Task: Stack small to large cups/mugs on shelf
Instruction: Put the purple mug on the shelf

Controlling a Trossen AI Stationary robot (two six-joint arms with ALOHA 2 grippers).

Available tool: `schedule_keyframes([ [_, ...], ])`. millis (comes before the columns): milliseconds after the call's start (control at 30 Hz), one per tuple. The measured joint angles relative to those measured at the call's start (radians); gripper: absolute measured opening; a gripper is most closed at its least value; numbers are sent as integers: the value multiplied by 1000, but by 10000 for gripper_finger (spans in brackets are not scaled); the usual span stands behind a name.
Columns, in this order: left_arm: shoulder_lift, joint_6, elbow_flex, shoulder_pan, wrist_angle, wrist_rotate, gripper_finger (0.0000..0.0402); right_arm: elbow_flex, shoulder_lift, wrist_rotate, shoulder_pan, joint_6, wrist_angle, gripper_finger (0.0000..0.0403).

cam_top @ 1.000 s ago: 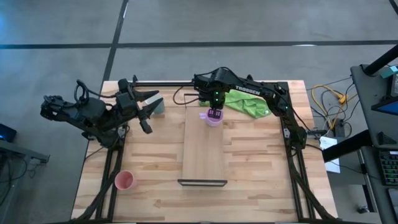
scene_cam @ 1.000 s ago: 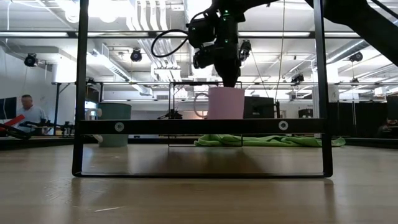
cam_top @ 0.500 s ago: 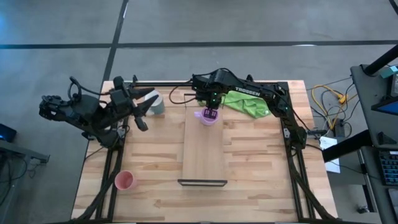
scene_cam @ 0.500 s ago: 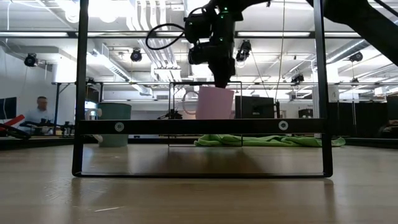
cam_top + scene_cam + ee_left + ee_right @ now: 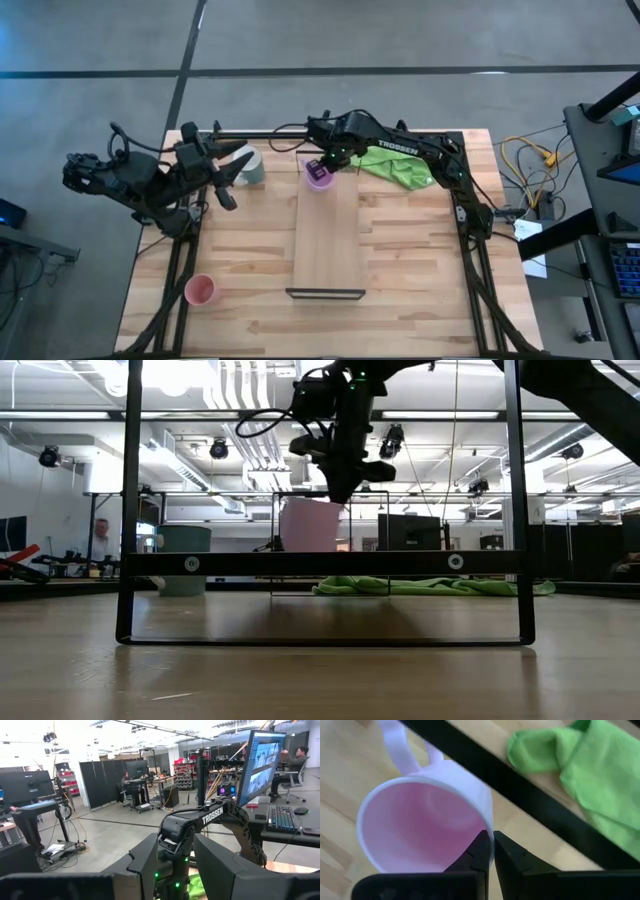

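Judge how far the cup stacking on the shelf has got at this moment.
Nothing is stacked yet. In hand: the right gripper pinches the rim of the lilac mug at the far end of the shelf. Left to do: the white-grey mug stands on the table by the open left gripper, and the pink cup sits at the near left corner.

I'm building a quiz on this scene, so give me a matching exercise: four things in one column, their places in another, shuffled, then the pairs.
Things:
1. lilac mug
2. salmon-pink cup
3. white-grey mug
4. green cloth

Places:
A. lying at the table's far edge, under the right arm
B. standing alone near the table's front left corner
C. pinched by its rim in the right end effector, at the shelf's far end
D. just in front of the left end effector

Pairs: 1-C, 2-B, 3-D, 4-A
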Motion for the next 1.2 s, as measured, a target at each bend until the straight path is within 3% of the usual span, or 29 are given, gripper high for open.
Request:
schedule_keyframes([
  [367, -9, 0, 0, 0, 0, 0, 113, 0, 0, -56, 0, -10, 48, 15],
  [1200, -11, 0, 0, 0, -8, 0, 113, 0, -2, -53, 0, -75, 24, 15],
])
